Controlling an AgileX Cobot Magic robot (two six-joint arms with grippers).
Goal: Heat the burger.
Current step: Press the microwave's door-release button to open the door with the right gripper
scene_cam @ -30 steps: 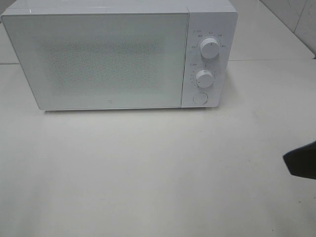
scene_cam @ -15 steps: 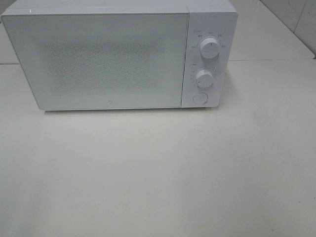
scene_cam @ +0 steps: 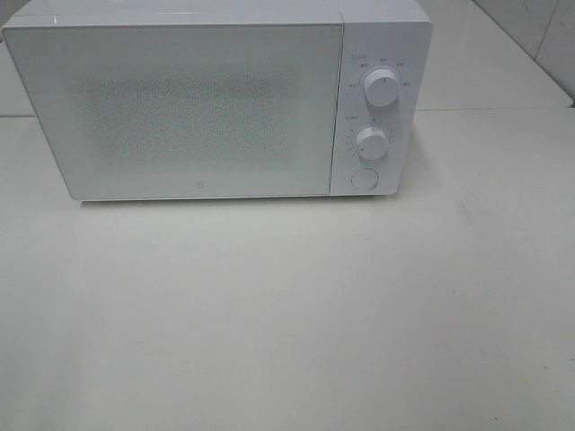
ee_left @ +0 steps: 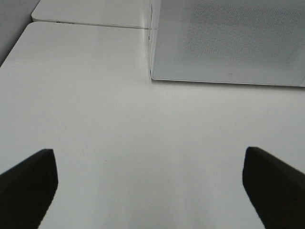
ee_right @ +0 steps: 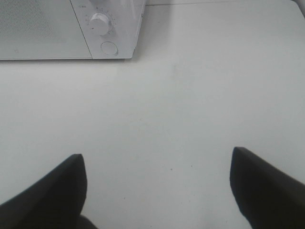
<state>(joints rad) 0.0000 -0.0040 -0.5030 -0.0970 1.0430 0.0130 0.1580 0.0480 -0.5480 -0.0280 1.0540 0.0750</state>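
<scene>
Burger: we cannot find it in any view. If it sits behind the microwave's shut door, the door's dotted, frosted panel hides it.

The white table (scene_cam: 269,314) runs out of the high view at the front and both sides. A seam crosses it behind the microwave (scene_cam: 220,103), and a broad bare stretch lies in front.

The microwave stands at the back, and the picture's edge cuts off its top. Its door (scene_cam: 175,112) shows only grey speckle. The print around the upper dial (scene_cam: 382,88) and lower dial (scene_cam: 371,142) is too small for us to read. A round button (scene_cam: 363,178) sits below them.

Our left gripper (ee_left: 147,157) hangs over bare table facing the door's lower corner. Its fingers are spread wide with nothing between them, and they are cut off at the frame. Our right gripper (ee_right: 156,155) is likewise wide apart and empty, well back from the dials.
</scene>
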